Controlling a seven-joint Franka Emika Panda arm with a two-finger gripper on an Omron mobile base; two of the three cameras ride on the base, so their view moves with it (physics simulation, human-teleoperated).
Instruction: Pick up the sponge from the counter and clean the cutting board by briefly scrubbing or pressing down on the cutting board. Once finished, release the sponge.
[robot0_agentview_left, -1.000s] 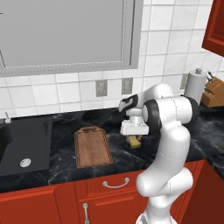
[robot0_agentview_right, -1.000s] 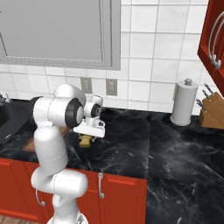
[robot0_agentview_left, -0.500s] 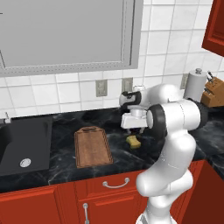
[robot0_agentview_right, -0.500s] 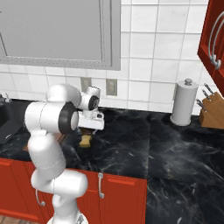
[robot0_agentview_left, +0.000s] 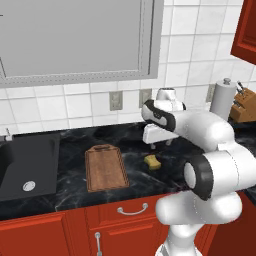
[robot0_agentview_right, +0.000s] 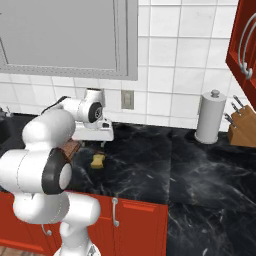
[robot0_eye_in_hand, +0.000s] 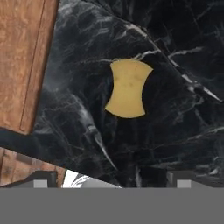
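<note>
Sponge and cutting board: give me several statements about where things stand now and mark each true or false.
1. The sponge lies on the counter, apart from the cutting board. True.
2. The gripper is shut on the sponge. False: it is open, above the sponge and not touching it.
3. The sponge rests on top of the cutting board. False: it lies on bare black counter beside it.
4. A paper towel roll stands near a knife block. True.
5. The cutting board sits inside the sink. False: it lies on the counter beside the sink.

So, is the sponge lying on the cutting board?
No, the sponge lies on the counter, apart from the cutting board.
</note>
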